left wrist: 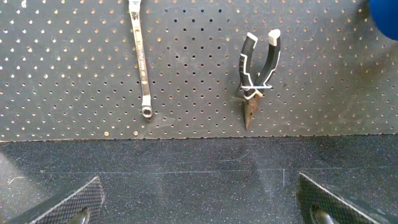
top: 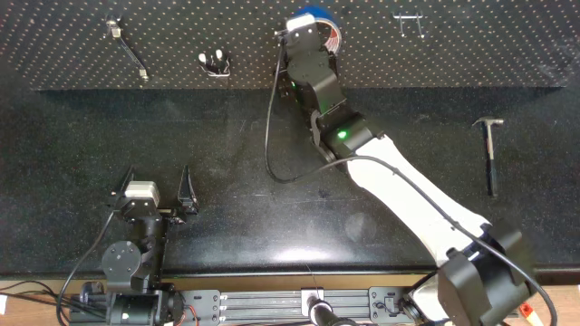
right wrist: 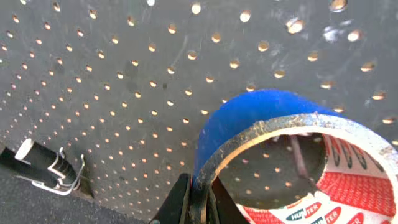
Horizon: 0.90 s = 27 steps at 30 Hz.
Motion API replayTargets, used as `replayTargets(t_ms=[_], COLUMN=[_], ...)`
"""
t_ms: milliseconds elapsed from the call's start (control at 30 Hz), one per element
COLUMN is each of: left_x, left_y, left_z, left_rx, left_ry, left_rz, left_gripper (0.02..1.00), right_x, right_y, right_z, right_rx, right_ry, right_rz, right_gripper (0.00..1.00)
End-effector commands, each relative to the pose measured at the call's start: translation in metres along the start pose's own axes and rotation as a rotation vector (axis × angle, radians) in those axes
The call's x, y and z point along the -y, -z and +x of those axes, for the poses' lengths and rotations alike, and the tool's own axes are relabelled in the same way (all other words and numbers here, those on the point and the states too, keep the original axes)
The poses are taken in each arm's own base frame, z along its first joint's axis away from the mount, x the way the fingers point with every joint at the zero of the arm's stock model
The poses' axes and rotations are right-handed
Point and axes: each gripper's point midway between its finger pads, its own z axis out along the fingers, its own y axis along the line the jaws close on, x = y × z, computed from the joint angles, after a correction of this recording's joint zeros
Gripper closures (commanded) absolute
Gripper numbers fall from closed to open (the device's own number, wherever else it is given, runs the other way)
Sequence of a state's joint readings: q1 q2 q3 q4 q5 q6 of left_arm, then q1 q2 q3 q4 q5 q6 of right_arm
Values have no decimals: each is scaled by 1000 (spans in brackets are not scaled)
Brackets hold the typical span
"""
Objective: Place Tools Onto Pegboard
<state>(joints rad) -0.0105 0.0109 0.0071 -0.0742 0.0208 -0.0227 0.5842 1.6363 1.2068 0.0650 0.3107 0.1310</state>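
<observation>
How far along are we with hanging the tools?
Done: the wrench and pliers hang on the pegboard. In hand: the right gripper, shut on the tape roll, holds it at the board. Remaining: the hammer lies on the table; the left gripper is open.

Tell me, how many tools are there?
4: wrench and pliers hanging on the pegboard, tape roll in the right gripper, hammer lying on the table.
</observation>
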Motion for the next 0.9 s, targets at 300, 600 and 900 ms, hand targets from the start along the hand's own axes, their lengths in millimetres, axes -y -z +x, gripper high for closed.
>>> replayTargets(t_ms=[300, 600, 900], left_x=[3, 3, 3], left_y=[0, 0, 0], left_z=[1, 1, 1], left_rx=[-1, -1, -1], left_ry=[-13, -13, -13], left_rz=[18, 18, 18], left_gripper=[23, 23, 23], right_x=[-13, 110, 273], right_y=[11, 121, 217], right_z=[-18, -8, 121], right_rx=[42, -187, -848], right_ry=[7, 6, -276], right_rz=[-75, -4, 313], right_gripper=[51, 42, 42])
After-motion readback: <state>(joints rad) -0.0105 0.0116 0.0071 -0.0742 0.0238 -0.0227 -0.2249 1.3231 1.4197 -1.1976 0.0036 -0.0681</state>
